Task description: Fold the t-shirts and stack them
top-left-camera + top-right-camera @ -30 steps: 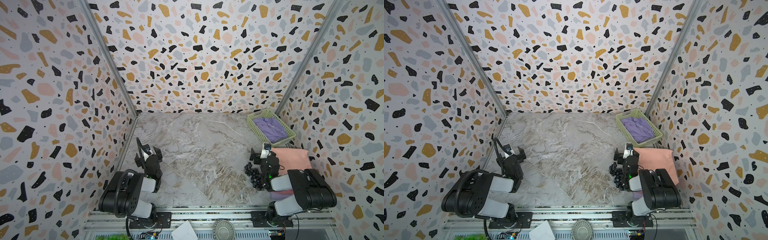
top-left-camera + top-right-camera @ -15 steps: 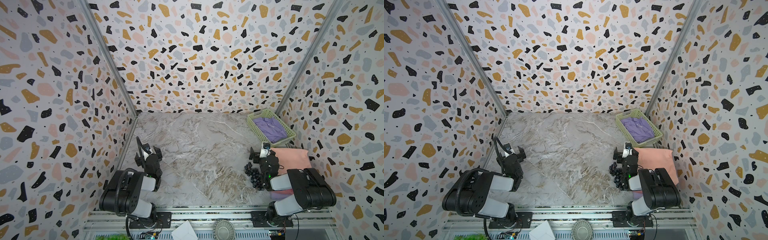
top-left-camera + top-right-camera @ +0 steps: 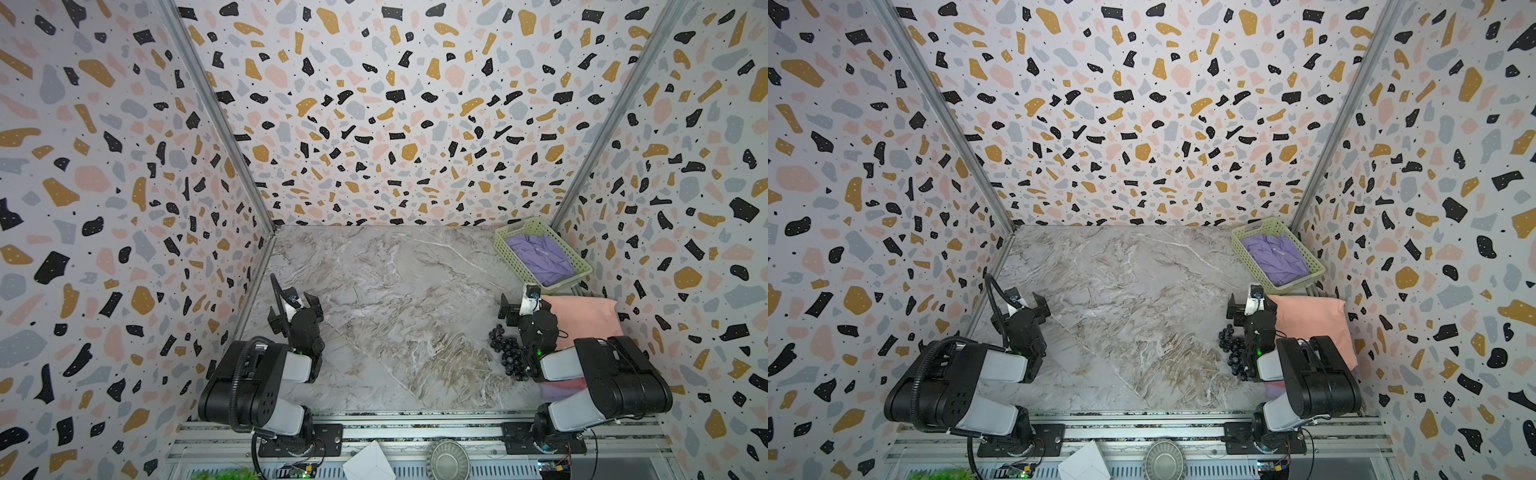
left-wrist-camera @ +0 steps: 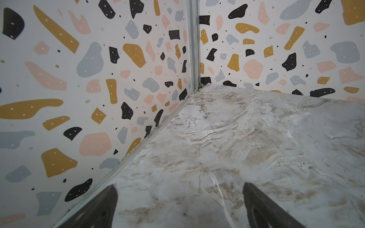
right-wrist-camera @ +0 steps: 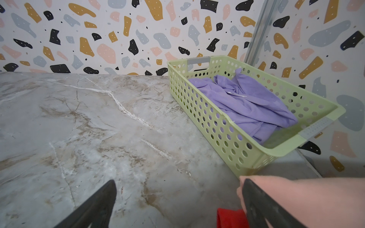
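Black left hand [image 3: 295, 309]: it was wide open and held nothing. It sat low over the bare desk [image 3: 395, 316], close to the left wall. In the left wrist view, only desk showed between its two fingers.
Right hand [image 3: 523, 309]: it was wide open too, with nothing in it. It sat on the right side of the desk.
Grapes [image 3: 507, 353]: a dark bunch lay on the desk, just beside the right arm, on the side toward the middle.
Peach t-shirt [image 3: 582, 320]: it lay folded flat by the right wall, just past the right hand. In the right wrist view, one finger [image 5: 262, 205] was right at its edge. I could not tell if they touched.
Red t-shirt [image 5: 229, 217]: a small bit peeked out from under the peach one, near that same finger.
Basket [image 3: 565, 285]: it was pale green with lots of round holes. It sat in the far right corner, just behind the peach t-shirt.
Lavender t-shirt [image 3: 540, 257]: it lay crumpled inside the basket, not folded.
Walls [image 3: 395, 124]: they were white with black, gold, pink and grey blobs, on three sides of the desk.
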Controlling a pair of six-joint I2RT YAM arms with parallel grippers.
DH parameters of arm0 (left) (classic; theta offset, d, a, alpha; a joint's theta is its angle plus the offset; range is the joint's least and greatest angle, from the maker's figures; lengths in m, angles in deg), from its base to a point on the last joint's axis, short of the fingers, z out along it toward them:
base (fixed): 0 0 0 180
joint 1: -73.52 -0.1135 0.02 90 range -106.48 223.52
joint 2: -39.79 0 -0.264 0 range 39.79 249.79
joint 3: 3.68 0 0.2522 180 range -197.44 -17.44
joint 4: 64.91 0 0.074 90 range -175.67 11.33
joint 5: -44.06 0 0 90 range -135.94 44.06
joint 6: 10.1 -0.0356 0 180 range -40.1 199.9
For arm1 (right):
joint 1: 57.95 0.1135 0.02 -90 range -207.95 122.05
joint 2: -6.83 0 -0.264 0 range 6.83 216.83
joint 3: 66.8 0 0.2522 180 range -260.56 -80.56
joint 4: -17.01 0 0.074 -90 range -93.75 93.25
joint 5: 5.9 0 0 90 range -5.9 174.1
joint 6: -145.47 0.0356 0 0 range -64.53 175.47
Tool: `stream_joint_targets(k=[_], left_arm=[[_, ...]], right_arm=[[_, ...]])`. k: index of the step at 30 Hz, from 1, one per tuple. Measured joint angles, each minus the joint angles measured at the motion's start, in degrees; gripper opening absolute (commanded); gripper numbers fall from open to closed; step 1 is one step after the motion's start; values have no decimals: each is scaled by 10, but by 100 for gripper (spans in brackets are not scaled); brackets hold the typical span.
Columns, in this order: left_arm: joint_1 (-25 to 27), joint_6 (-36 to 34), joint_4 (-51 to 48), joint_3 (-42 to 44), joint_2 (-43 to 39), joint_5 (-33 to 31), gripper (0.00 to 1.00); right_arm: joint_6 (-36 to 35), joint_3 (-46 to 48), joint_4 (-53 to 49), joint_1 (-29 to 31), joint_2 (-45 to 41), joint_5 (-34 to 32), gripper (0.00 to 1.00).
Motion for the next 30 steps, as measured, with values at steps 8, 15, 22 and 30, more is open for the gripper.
stream_joint_targets(k=[8,15,22,30], left_arm=[[0,4,0,0,0,-3,99],[0,3,0,0,0,7,99],[-3,-9,0,0,0,46,99],[-7,-11,-1,0,0,60,99]], right_arm=[[0,0,0,0,0,0,99],[0,0,0,0,0,0,99],[0,0,0,0,0,0,99],[0,0,0,0,0,0,99]])
